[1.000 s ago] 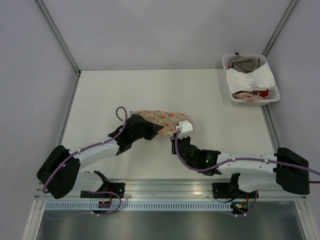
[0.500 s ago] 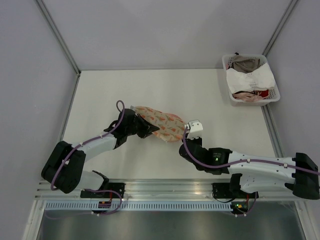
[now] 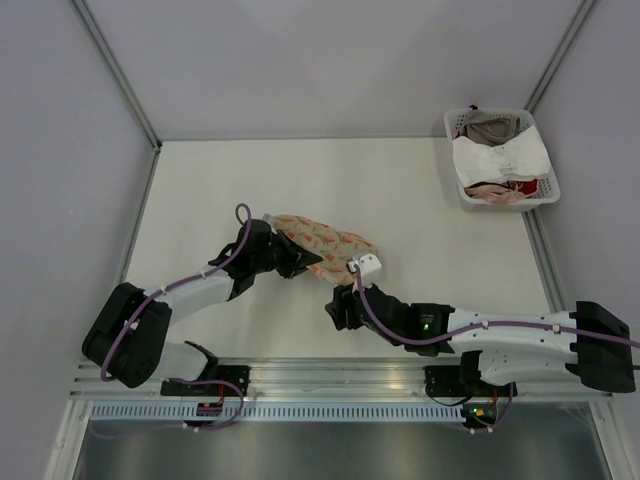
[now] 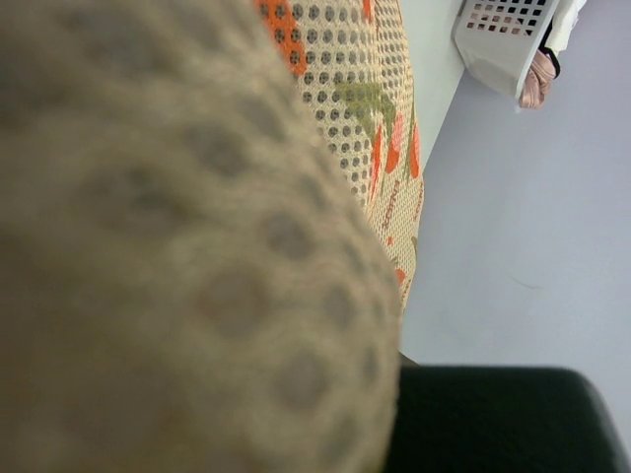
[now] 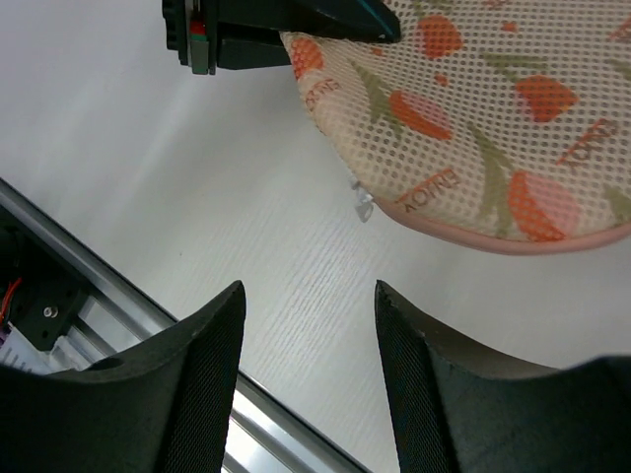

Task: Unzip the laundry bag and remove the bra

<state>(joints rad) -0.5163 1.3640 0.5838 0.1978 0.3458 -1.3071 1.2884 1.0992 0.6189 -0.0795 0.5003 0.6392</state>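
The laundry bag (image 3: 328, 244) is held up above the table's middle, cream mesh with orange and green print and a pink edge (image 5: 463, 233). My left gripper (image 3: 297, 262) is shut on its left end; in the left wrist view the bag's mesh (image 4: 365, 108) fills most of the picture and hides the jaws. My right gripper (image 5: 308, 288) is open just short of the bag's near edge, over bare table, holding nothing (image 3: 337, 304). A small metal zip pull (image 5: 363, 204) sticks out from the pink edge ahead of it. The bra is hidden.
A white slatted basket (image 3: 545, 195) with white, beige and pink garments stands at the far right corner, also seen as the basket (image 4: 508, 39) in the left wrist view. The metal rail (image 5: 118, 325) of the table's near edge runs close behind my right gripper.
My right gripper was shut at the bag's right end; it has opened and swung left and back to the bag's near edge. The left gripper keeps its hold.
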